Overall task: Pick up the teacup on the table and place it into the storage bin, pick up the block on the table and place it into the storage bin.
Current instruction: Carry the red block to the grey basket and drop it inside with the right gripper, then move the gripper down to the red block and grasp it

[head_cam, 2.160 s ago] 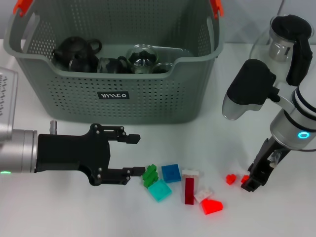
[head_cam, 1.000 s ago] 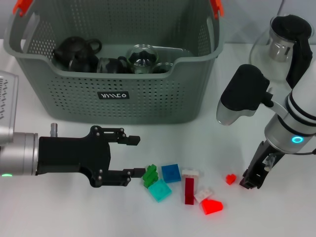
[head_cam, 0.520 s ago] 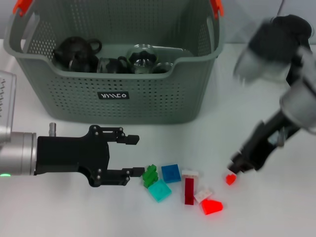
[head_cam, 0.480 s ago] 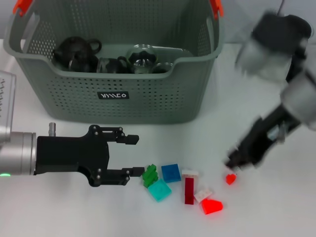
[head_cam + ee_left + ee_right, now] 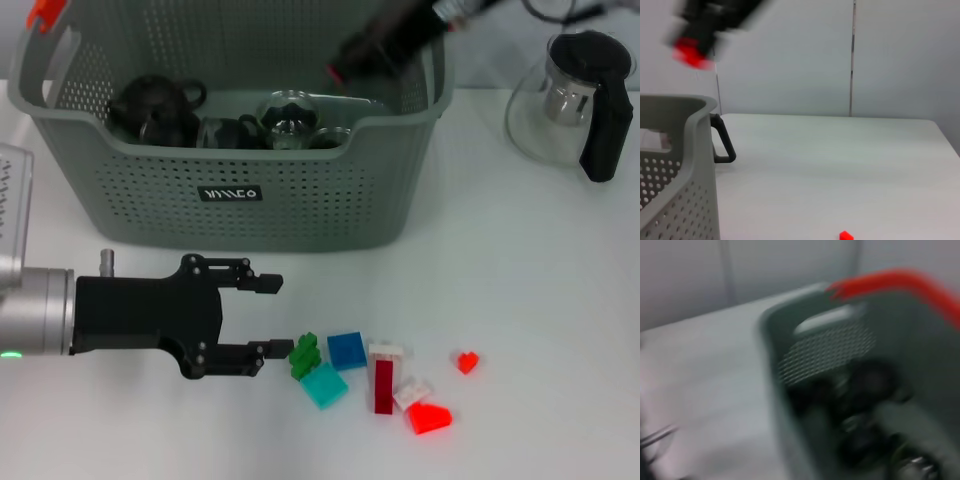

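Note:
The grey-green storage bin (image 5: 300, 200) stands at the back of the table, with a dark teacup (image 5: 222, 132) and other teaware inside. Over its back right part hangs my right gripper (image 5: 340, 72), blurred. The left wrist view shows that gripper (image 5: 697, 42) shut on a small red block (image 5: 689, 53) above the bin's wall (image 5: 695, 165). My left gripper (image 5: 276, 316) is held part open above the table in front of the bin, with its fingertips next to a green block (image 5: 303, 355). A small red block (image 5: 466, 362) lies alone at the right.
Teal (image 5: 324, 385), blue (image 5: 347, 350), dark red (image 5: 384, 385), white (image 5: 412, 394) and bright red (image 5: 430, 418) blocks lie clustered in front of the bin. A glass teapot (image 5: 575, 95) with a black handle stands at the back right. The bin's orange clip (image 5: 890, 282) shows in the right wrist view.
My right gripper closed on one of the two small red blocks at the right, lifted it and swung up and left over the bin. The left arm has not moved.

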Controlling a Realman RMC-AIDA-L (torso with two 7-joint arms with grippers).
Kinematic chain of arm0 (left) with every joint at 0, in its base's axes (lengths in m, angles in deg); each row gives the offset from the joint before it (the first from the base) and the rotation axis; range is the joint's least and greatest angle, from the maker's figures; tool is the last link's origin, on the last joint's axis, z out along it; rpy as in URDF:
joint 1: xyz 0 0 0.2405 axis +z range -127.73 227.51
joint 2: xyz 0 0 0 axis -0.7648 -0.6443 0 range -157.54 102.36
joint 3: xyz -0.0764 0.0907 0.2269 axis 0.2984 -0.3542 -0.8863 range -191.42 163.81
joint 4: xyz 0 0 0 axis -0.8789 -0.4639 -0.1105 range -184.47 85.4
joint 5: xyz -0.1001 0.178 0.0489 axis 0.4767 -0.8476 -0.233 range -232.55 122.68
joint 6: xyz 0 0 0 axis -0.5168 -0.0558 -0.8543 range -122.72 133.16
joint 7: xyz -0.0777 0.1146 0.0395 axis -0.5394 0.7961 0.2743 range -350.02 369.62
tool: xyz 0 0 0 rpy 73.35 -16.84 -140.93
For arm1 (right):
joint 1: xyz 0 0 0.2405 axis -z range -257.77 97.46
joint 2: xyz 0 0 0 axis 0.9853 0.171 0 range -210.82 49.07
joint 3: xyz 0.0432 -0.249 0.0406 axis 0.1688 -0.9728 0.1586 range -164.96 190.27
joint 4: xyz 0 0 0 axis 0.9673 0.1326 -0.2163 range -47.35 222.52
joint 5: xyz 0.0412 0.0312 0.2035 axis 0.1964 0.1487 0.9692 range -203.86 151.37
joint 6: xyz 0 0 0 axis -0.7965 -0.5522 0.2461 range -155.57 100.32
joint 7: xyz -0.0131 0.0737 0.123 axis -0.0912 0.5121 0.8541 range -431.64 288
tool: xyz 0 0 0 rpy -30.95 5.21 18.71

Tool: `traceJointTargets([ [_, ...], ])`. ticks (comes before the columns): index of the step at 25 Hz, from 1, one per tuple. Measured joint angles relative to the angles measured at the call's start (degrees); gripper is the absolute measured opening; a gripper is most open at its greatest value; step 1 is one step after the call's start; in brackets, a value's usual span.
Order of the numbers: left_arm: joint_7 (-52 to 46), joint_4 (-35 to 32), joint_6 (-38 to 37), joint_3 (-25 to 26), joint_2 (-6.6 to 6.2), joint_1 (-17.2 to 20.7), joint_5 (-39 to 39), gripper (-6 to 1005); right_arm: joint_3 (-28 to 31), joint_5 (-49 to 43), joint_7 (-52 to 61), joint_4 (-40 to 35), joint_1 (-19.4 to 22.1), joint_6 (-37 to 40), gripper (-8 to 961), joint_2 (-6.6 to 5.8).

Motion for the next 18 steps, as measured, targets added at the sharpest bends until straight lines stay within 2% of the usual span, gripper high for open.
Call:
traceJointTargets([
  [6,0.01,-0.09,-0.1,0.0,0.0,-0.11,0.08,675,-0.58,-5.46,-1.17,12.91,-4.86,-15.83,176,-0.02],
  [10,-0.11,-0.19,-0.19,0.0,-0.07,-0.12,0.11,675,-0.72,-5.62,-1.27,14.67,-5.2,-18.18,177,-0.03],
  [18,0.0,-0.22,-0.62,0.78,-0.39,-0.12,0.15,675,-0.45,-5.7,-1.21,13.26,-4.35,-19.53,394,-0.09],
])
